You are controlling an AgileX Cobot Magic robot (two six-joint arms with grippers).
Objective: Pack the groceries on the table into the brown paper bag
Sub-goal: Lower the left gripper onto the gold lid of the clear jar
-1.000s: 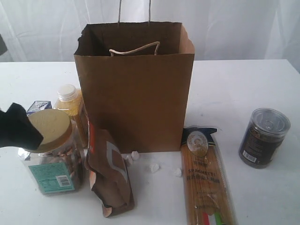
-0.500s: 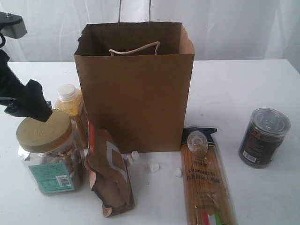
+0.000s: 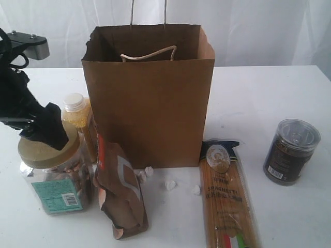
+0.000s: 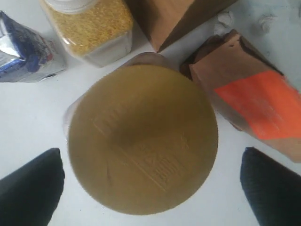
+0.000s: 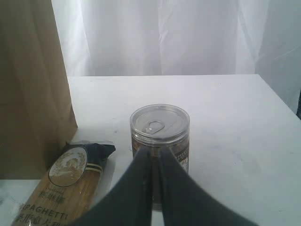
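The clear jar with tan lid [image 3: 54,181] stands at the front left of the table [image 3: 258,98]. My left gripper [image 3: 49,132] hangs just above that lid [image 4: 141,141], open, with a finger [image 4: 30,186] on each side. The yellow-filled bottle [image 3: 77,116] and the blue-white carton [image 4: 23,52] stand behind the jar; in the exterior view my arm hides the carton. The foil pouch [image 3: 121,191] leans by the brown paper bag [image 3: 150,103]. The spaghetti packet [image 3: 225,201] lies right of the pouch. My right gripper [image 5: 154,157] is shut and empty, in front of the dark jar [image 5: 160,132].
Small white crumbs [image 3: 168,184] lie in front of the bag. The bag's mouth is open, with one handle [image 3: 148,54] folded inside. A white curtain [image 3: 258,31] hangs behind the table. The dark jar [image 3: 289,152] stands alone at the right.
My left arm has swung in from the left edge and to the right, so the open gripper now sits over the jar's lid. The carton is now hidden behind it.
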